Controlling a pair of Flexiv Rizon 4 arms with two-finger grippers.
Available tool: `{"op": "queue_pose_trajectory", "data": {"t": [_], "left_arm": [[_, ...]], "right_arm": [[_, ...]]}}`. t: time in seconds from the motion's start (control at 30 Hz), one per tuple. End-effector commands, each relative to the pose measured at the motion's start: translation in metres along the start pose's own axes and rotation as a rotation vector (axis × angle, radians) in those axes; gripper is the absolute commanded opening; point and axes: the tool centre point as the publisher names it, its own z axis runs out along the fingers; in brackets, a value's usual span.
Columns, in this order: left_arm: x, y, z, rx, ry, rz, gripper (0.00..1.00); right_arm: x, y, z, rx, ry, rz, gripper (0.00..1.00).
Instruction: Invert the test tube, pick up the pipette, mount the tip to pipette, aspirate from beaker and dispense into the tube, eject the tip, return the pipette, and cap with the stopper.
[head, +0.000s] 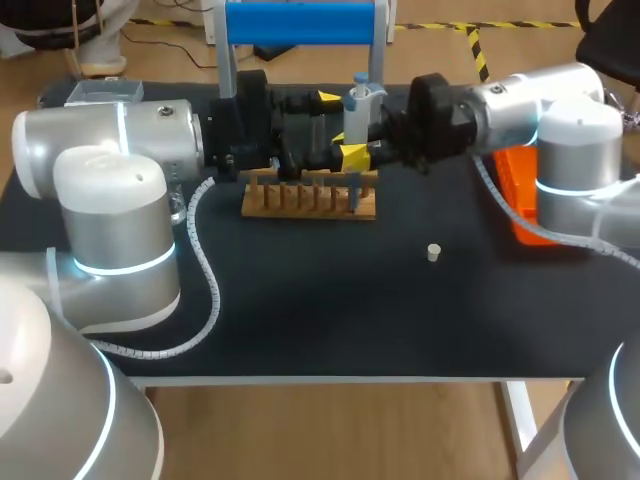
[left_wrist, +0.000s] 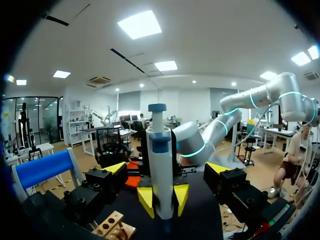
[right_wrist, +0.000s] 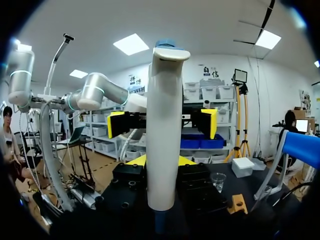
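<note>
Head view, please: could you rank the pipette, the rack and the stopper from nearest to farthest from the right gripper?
1. pipette: upright, held in the right gripper.
2. rack: standing on the table below the gripper.
3. stopper: lying alone, nearer the robot and right of the rack.

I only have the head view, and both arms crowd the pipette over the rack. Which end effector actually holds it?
Observer: The right end effector. The left wrist view shows it clamped on the pipette from both sides.
Operator: And the left one?
Observer: The left end effector is wide open and stands clear of the pipette on either side.
Operator: I can't find the beaker from here.
Observer: The right wrist view shows the beaker upright on the table, beside a white box.
</note>
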Motion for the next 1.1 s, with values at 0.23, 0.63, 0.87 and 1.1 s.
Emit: {"op": "queue_pose_trajectory", "data": {"t": [0.23,0.63,0.87,1.1], "left_arm": [[0.0006,0.0006,0.0013,0.002,-0.004,0.001,1.0],[0.0006,0.0006,0.0013,0.002,-0.004,0.001,1.0],[0.0006,0.0006,0.0013,0.002,-0.004,0.001,0.0],[0.0006,0.0006,0.0013,0.002,-0.004,0.001,0.0]], "right_arm": [[0.0,0.0004,0.0032,-0.015,-0.029,-0.023,0.0],[0.0001,0.0016,0.0104,-0.014,-0.075,-0.064,0.0],[0.0,0.0025,0.0118,-0.022,-0.084,-0.071,0.0],[0.0012,0.0026,0.0098,-0.03,-0.097,-0.073,0.0]]}}
